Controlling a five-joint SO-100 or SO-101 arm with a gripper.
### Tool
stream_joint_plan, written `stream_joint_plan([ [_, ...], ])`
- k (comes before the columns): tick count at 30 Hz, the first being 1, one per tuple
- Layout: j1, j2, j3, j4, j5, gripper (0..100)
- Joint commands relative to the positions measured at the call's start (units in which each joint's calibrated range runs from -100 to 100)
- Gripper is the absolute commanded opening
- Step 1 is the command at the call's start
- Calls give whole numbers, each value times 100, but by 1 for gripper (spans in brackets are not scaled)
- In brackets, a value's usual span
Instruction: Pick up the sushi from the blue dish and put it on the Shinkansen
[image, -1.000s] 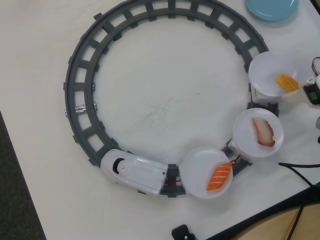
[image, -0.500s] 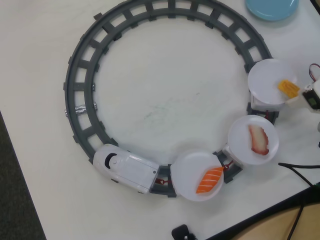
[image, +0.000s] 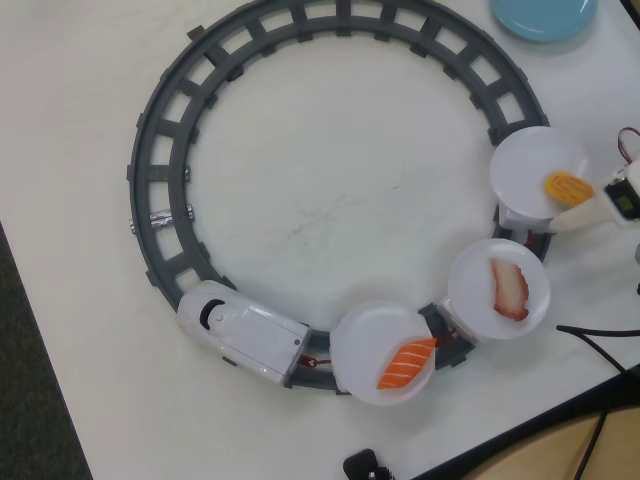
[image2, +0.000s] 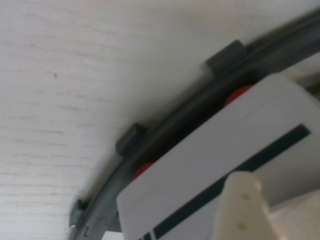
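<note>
In the overhead view the yellow-orange sushi (image: 566, 186) is at the right edge of the last car's white plate (image: 530, 165), with its right end in my gripper (image: 574, 202), which reaches in from the right and looks shut on it. The blue dish (image: 545, 15) at the top right is empty. The Shinkansen (image: 245, 330) stands at the bottom of the grey track ring (image: 165, 150) and pulls three plate cars. In the wrist view one cream fingertip (image2: 240, 205) is in front of a white car side with a dark stripe (image2: 200, 165). The sushi is hidden there.
The first car's plate (image: 365, 335) holds an orange striped salmon piece (image: 406, 364). The middle plate (image: 475, 295) holds a red-and-white piece (image: 509, 288). A black cable (image: 600, 345) lies at the right, and the table's edge runs along the bottom right and the left.
</note>
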Motion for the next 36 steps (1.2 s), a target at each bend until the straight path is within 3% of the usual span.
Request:
stream_joint_plan([
  [1, -6, -138, -103, 36, 1, 30],
  [5, -129, -188, -291, 618, -36, 31],
  [9, -869, -188, -605, 1756, -151, 31],
  [14, -1503, -205, -1288, 1764, -1027, 31],
  [20, -1353, -689, -2428, 917, -2307, 30],
  [24, -94, -1257, -2661, 164, -2737, 30],
  [31, 3770, -1841, -1476, -598, -3518, 30],
  [36, 4800, -1967, 131, -897, -3476, 30],
])
